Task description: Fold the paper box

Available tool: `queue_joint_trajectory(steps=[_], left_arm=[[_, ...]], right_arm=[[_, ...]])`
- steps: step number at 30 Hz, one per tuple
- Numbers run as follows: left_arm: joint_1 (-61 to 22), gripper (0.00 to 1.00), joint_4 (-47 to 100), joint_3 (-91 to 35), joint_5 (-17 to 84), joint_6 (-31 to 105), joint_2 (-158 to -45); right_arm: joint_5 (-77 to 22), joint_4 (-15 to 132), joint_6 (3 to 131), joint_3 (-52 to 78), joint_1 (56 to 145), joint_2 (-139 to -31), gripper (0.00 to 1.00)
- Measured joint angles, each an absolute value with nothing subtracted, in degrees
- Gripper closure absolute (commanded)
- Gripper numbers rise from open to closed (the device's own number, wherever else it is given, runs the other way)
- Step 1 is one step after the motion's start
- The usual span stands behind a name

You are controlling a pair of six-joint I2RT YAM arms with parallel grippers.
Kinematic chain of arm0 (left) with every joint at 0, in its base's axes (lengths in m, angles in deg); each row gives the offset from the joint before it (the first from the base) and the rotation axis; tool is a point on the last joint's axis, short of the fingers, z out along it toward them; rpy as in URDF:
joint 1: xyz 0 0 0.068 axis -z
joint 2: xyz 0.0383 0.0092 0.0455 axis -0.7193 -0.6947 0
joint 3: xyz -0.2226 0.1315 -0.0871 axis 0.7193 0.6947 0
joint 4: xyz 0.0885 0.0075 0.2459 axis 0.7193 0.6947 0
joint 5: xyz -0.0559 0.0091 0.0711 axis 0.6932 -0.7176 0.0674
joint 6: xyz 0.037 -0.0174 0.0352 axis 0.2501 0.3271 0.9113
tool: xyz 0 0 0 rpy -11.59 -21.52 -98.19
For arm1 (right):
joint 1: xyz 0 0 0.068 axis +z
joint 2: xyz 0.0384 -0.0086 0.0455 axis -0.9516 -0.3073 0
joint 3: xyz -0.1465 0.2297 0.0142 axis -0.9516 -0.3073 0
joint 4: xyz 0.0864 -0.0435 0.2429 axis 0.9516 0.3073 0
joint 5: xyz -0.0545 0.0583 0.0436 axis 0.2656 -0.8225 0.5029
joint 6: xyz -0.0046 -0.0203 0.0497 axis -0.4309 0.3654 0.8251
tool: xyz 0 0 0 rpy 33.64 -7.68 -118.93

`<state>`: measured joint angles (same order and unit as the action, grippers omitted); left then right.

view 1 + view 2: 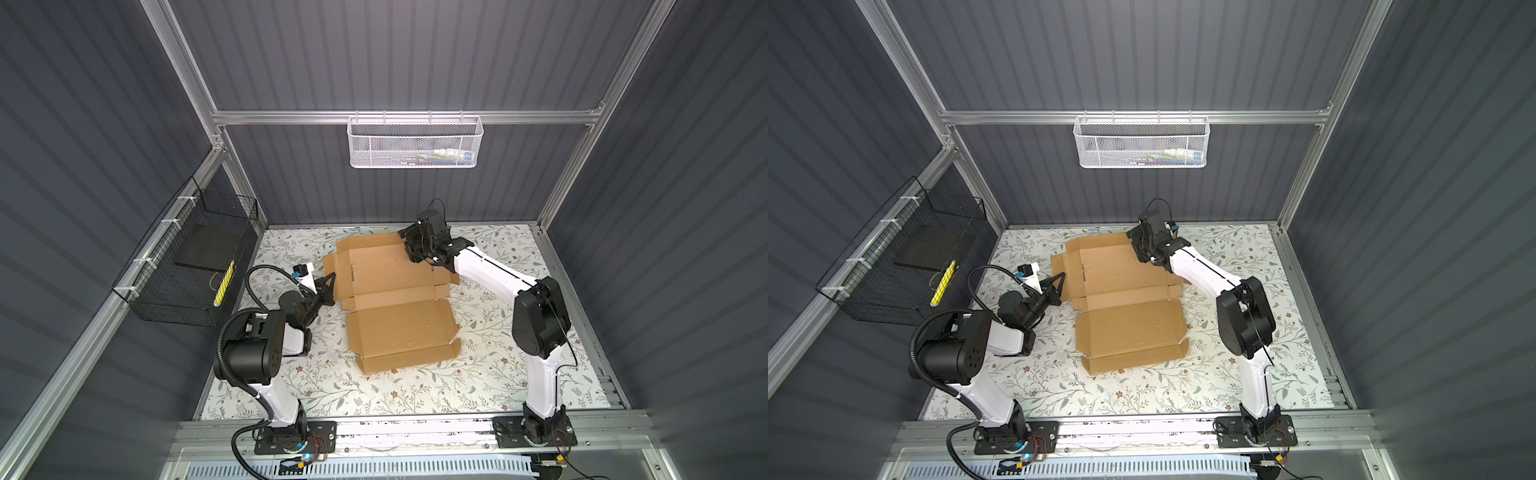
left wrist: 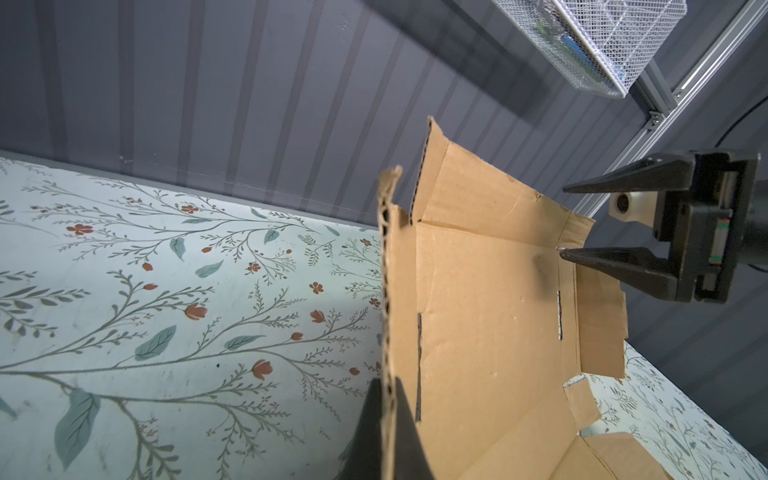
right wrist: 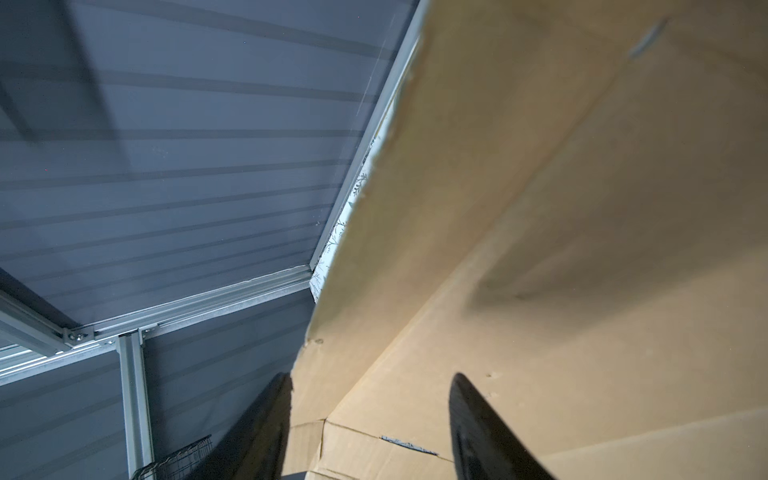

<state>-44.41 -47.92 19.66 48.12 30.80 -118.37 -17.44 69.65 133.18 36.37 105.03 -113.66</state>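
Both paper box (image 1: 399, 328) side edges occupied: left claw (image 2: 385, 384) clamped on, right claw (image 2: 562, 222) spread open.

The paper box (image 1: 395, 299) lies opened out in the middle of the table (image 1: 478, 374), one large panel toward the back wall and one toward the front. The left claw (image 2: 387, 399) is clamped on its left flap's rim, and the right claw (image 2: 563, 222) is at its back right corner, fingers (image 3: 478, 415) either side of the raised flap. A mesh basket (image 1: 415, 143) hangs on the back rail above the table, and a wire basket (image 1: 195, 266) hangs on the left wall.
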Motion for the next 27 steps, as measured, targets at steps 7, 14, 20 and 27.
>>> queue_joint_trajectory(steps=[7, 14, 20, 27], left_arm=[[-44.0, 1.00, -48.9, 20.3, 48.2, 32.0, -117.6], [-43.7, 1.00, -51.0, 21.8, 48.2, 32.7, -116.8], [-43.0, 1.00, -53.3, 22.9, 48.1, 33.5, -116.7], [-42.0, 1.00, -53.6, 23.2, 48.0, 34.5, -116.2]], right_arm=[[-16.7, 71.2, 134.3, 39.1, 105.0, -113.7, 0.38], [-15.5, 73.1, 135.3, 41.5, 104.7, -115.4, 0.38], [-14.4, 74.7, 136.0, 41.9, 104.5, -115.6, 0.38], [-13.6, 74.9, 136.7, 42.1, 104.4, -115.6, 0.38]])
